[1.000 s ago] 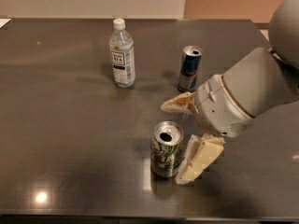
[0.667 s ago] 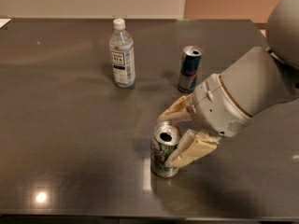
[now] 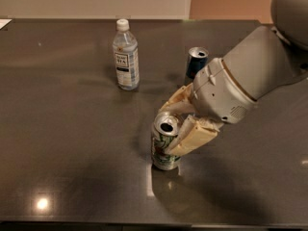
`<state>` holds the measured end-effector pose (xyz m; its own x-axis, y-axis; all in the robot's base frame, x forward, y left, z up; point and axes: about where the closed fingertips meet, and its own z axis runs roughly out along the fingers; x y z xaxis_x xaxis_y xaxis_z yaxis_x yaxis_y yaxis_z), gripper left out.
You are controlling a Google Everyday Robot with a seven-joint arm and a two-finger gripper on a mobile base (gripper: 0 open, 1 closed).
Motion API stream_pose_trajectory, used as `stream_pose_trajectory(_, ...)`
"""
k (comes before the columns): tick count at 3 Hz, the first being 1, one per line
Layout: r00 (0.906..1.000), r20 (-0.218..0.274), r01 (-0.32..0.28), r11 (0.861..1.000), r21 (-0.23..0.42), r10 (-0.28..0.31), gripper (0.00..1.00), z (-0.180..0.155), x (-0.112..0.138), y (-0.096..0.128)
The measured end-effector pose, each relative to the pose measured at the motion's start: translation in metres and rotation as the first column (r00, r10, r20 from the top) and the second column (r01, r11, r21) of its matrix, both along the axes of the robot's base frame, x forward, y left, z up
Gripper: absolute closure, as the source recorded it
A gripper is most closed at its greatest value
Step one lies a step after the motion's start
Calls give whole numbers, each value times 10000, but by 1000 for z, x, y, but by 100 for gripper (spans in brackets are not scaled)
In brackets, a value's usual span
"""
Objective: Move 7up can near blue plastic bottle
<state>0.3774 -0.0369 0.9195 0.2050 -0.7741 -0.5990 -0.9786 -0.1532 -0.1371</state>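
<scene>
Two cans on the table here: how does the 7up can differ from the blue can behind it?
The 7up can is silver with green-and-white markings; the blue can is dark blue. The 7up can looks stouter, the blue can slimmer. The gripper is closed on the 7up can; the blue can stands free behind it. Both stand upright on the table.

7up can [image 3: 161, 150] standing upright w/ gripper [image 3: 171, 129] clasping it; blue plastic bottle [image 3: 126, 57] standing capped, well apart, back-left.
</scene>
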Motion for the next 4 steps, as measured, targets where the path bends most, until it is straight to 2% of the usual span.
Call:
stream_pose_trajectory(1,9994,187,275,9996,77,-276,100,18,32,8)
stream_pose_trajectory(2,9960,401,797,9968,78,-799,100,31,71,16)
stream_pose_trajectory(3,9869,586,1504,9886,72,-1505,100,34,112,20)
stream_pose_trajectory(4,9736,753,2153,9765,76,-2153,100,36,148,20)
